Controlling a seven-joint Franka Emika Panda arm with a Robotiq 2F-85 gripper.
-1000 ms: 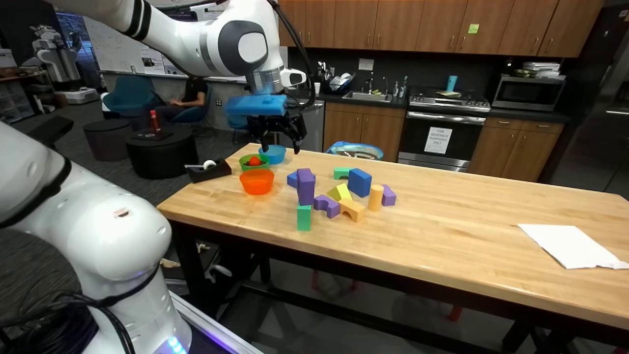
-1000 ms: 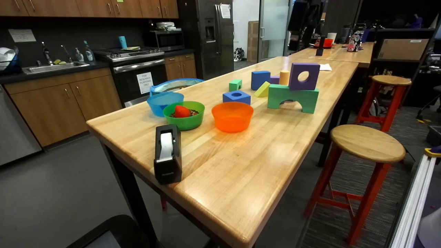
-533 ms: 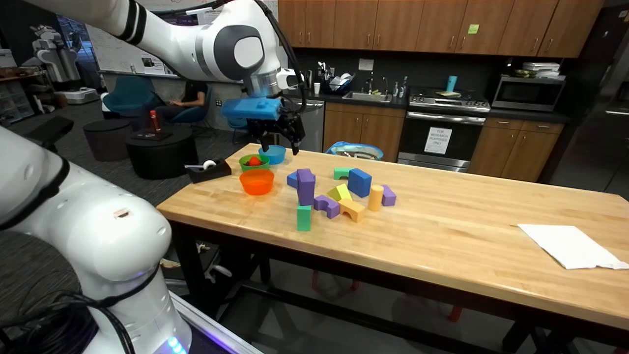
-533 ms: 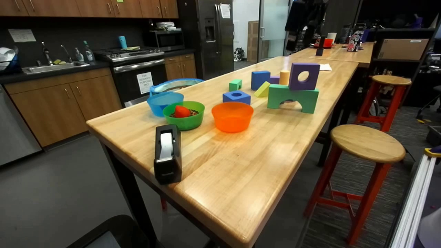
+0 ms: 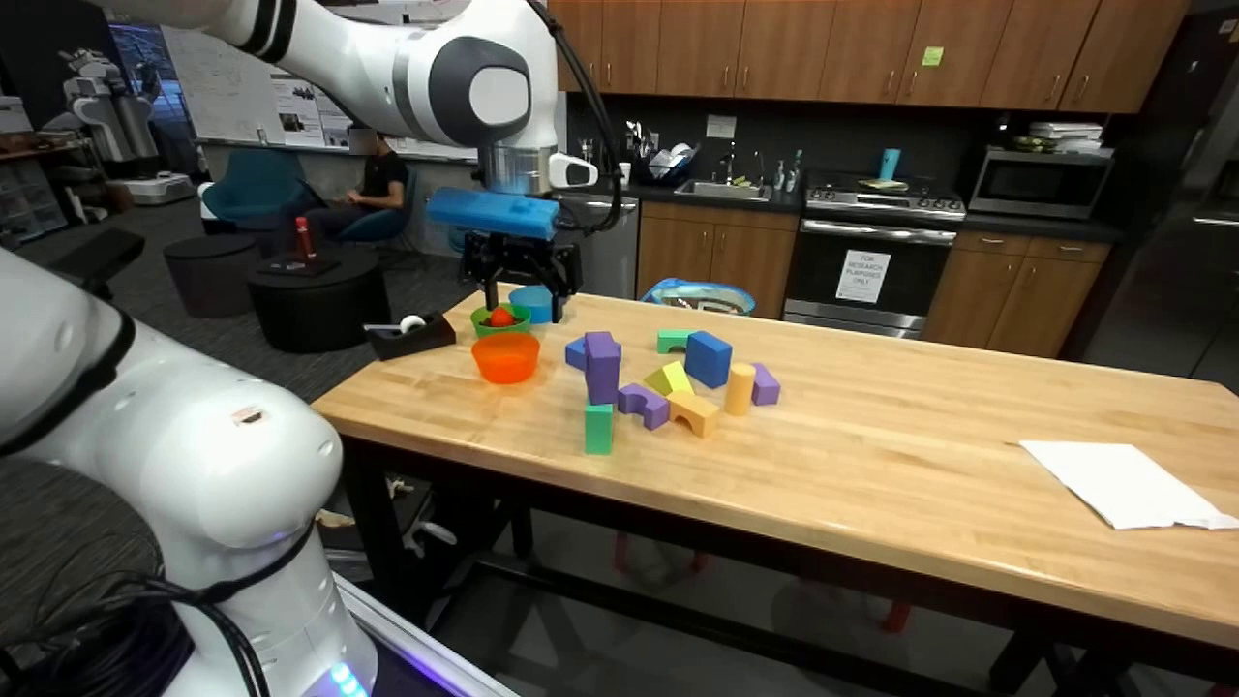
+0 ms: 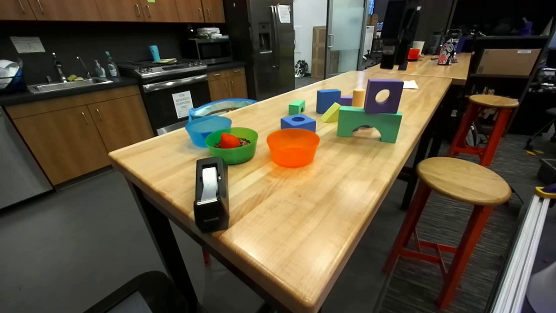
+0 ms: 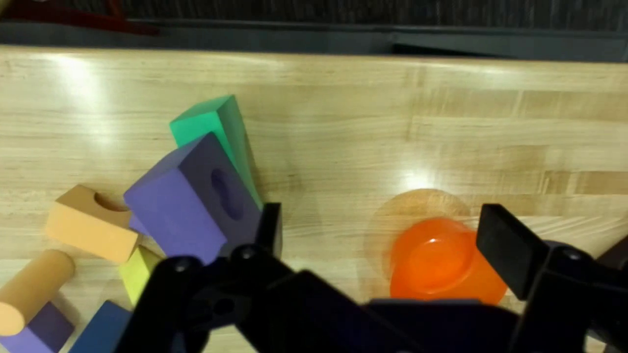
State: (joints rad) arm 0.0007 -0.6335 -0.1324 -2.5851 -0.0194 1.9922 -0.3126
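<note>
Spread wide and empty, my hand (image 7: 382,228) hangs above the counter (image 7: 319,108); the orange bowl (image 7: 436,260) lies below, between my fingertips (image 7: 508,250) in the wrist view, the purple block (image 7: 176,211) past the farther one.

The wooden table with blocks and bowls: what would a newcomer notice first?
Probably the purple block, standing on the green arch near a long edge of the table. Next, the orange bowl, between that arch and the tape dispenser. The open gripper, above the table, also draws attention.
</note>
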